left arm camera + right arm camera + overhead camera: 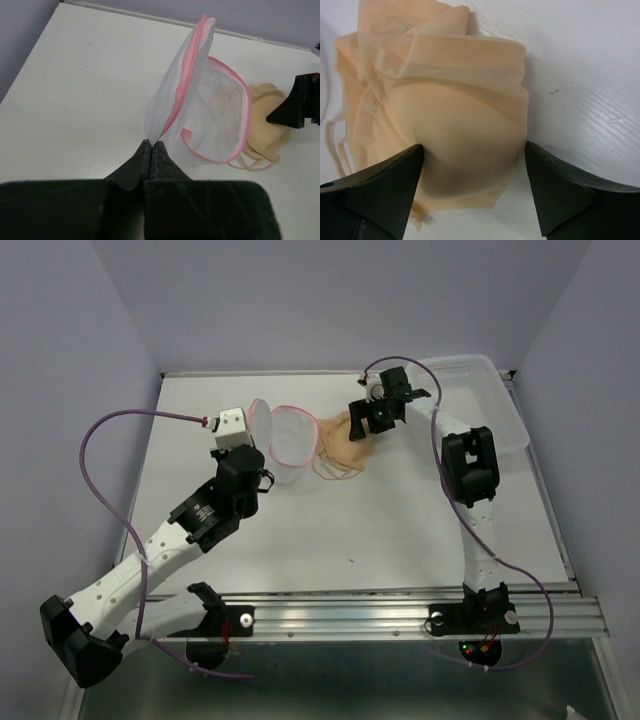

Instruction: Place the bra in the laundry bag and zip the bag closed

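On the right wrist cam the bra ran off the top edge, and the right gripper had both fingers chopped by the bottom of the frame. Left wrist cam: the laundry bag covered one side of the bra, and the body of the left gripper spilled off the bottom edge. From the top, the white wrist camera sat over the tips of the left gripper, so we couldn't see that pinch. The right arm crossed part of the clear plastic basket. A dark speck on the table was too small to identify.
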`<act>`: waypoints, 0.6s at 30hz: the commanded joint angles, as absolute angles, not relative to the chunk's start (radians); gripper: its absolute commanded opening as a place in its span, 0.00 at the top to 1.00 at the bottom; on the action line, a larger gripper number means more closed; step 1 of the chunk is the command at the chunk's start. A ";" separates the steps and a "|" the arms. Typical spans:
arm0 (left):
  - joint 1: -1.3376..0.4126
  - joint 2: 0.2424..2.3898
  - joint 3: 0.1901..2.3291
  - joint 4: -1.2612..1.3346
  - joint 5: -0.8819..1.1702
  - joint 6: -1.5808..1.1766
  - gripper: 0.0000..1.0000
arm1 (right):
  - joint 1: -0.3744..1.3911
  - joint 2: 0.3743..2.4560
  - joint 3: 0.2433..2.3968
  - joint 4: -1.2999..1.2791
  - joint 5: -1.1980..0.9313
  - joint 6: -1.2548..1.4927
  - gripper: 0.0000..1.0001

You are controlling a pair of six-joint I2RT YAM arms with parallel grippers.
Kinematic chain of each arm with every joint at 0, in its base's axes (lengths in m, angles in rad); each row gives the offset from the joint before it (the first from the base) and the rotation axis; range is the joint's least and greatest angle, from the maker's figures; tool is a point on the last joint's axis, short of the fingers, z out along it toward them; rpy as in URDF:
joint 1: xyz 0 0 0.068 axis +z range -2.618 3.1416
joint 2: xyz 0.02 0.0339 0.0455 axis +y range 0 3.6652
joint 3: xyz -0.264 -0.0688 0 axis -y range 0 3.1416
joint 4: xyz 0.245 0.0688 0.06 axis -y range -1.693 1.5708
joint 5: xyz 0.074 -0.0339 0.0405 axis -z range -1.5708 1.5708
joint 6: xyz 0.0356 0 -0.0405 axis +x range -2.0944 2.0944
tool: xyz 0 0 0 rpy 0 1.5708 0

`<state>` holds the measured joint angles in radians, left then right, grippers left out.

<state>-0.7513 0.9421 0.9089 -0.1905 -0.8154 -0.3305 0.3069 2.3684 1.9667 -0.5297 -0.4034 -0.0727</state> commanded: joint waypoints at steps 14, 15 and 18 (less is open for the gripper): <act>-0.750 0.905 0.923 -0.164 -0.825 -0.342 1.00 | 0.305 2.274 1.836 -0.459 -0.557 -0.003 0.99; -0.750 0.904 0.923 -0.164 -0.825 -0.344 1.00 | 0.305 2.252 1.823 -0.450 -0.557 -0.003 0.99; -0.750 0.908 0.925 -0.164 -0.821 -0.345 1.00 | 0.305 2.149 1.760 -0.405 -0.532 0.041 0.99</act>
<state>-0.7509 0.9325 0.9089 -0.1913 -0.8101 -0.3401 0.3008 2.2910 1.8080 -0.4599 -0.5488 0.0067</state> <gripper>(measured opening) 0.033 0.097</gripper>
